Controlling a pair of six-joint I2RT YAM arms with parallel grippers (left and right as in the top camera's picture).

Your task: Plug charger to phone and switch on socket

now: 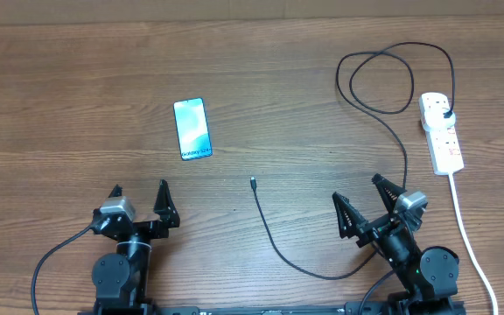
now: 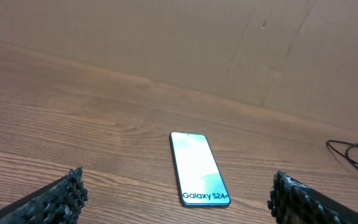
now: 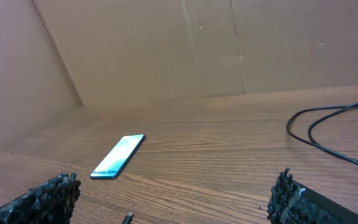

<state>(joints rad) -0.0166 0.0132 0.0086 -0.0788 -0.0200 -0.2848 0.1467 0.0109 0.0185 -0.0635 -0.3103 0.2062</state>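
Two grippers sit at the near edge of the desk [image 1: 77,96], both spread wide and empty. Left gripper [image 1: 139,188]: jaws apart, nothing between them. Right gripper [image 1: 357,189]: same, holding nothing.

Phone [image 1: 192,129] lies flat ahead of the left gripper, well apart from it, screen up and lit, with the dark-text end toward the robot.

Charger [image 1: 276,242]: its connector [image 1: 253,183] lies loose on the desk between the two grippers, right of the phone and not touching it. The cable curves toward the near edge, passes the right gripper and loops at the far right. Its plug [image 1: 445,112] sits in the socket [image 1: 444,144].

Socket lies on the right side of the desk, beyond the right gripper. Its white cord [image 1: 466,227] trails to the near edge.
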